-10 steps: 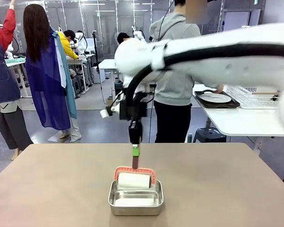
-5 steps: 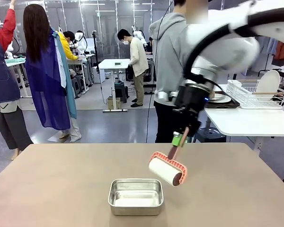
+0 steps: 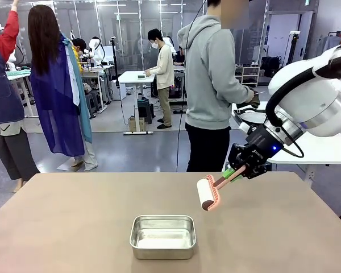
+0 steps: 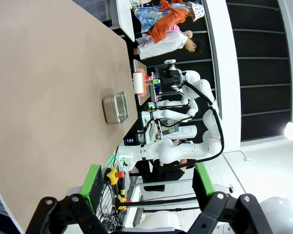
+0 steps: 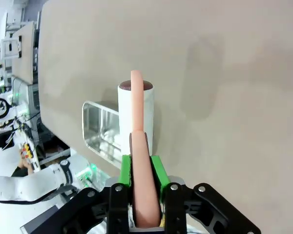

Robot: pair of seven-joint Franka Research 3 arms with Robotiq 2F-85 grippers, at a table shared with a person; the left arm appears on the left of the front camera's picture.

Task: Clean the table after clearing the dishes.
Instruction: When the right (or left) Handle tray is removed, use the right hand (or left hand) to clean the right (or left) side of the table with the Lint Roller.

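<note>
1. Since the earlier frame, the right claw (image 3: 232, 173) has swung the roller (image 3: 206, 194) from over the pan (image 3: 162, 236) to the right. The roller was hanging over the pan at centre. Now it hangs to the right of the pan and a bit farther off, and the arm has pulled back to the right side.
2. Right claw: jaws pinched narrow on the roller's pink handle (image 5: 139, 146), with a green pad on each side. The white drum points away from the wrist.
3. The roller looks clear of the worktop (image 3: 74, 227). Its shadow lies apart from it in the right wrist view, so it is probably not yet in contact.
4. Left claw (image 4: 148, 181): jaws wide with nothing between them, parked off the near-left edge.
5. The pan sits near centre on the worktop and looks empty.
6. The dishes are off the worktop. One dark tray with a white plate (image 3: 247, 118) shows on the white side table at far right, partly hidden by the right arm. A person (image 3: 210, 74) stands beside it.
7. Step, as a judgement: clearing is done and the cleaning pass is about to start, with the tool picked up and carried to a start point.
8. The next move calls for lowering the drum flat onto the surface with its axis level. Then roll in straight strokes and keep clear of the pan.
</note>
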